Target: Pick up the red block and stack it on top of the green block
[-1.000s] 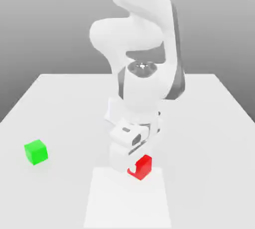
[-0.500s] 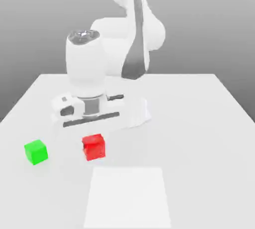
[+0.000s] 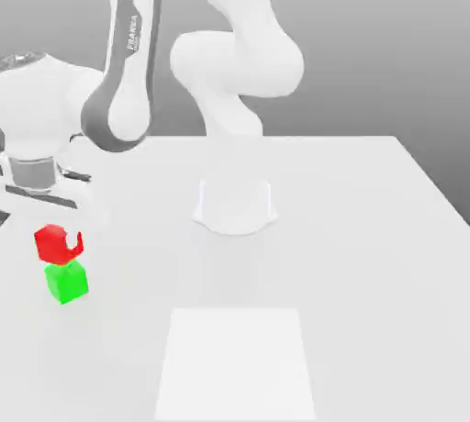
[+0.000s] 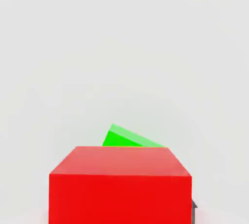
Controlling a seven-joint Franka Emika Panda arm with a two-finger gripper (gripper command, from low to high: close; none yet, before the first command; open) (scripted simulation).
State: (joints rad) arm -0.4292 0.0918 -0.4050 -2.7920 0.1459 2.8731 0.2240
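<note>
The fingers [image 3: 61, 244] pinch the red block [image 3: 52, 241] by opposite flat faces, carrying it just above the green block [image 3: 66, 283] on the worktop [image 3: 349, 227]. It looks rigid, light, square-edged: a centred side grip suits it.

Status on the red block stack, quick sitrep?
Gripper shut on red block. Red block just above green block, not visibly seated. Nothing in the way on the table.
</note>
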